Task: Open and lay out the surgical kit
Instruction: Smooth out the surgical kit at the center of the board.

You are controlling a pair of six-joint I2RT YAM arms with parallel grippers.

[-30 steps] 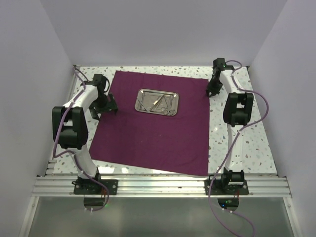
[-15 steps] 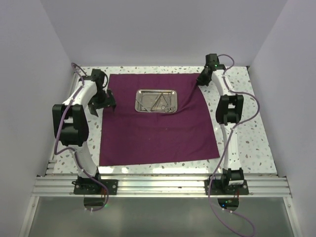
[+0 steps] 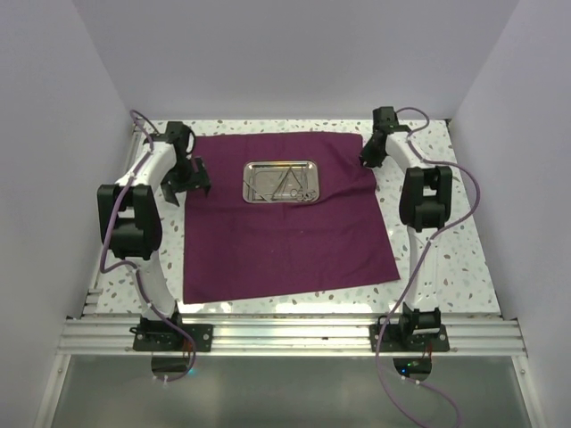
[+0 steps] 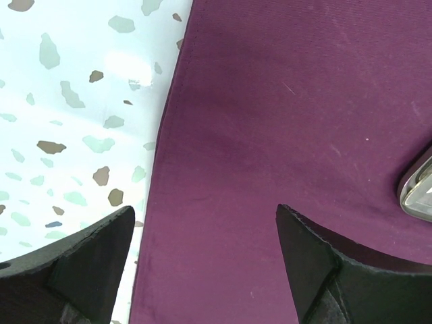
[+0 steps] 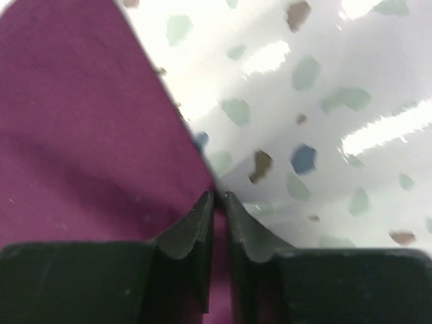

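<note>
Cloth wrap (image 3: 285, 241) pulled leftward, right fingers (image 5: 189, 233) pinching its edge

- Left arm (image 3: 134, 214) folds at the elbow and reaches toward 1 o'clock; left gripper (image 3: 186, 178) points down, jaws wide apart.
- Right arm (image 3: 426, 196) reaches toward 11 o'clock; right gripper (image 3: 368, 160) points down, jaws almost together.
</note>
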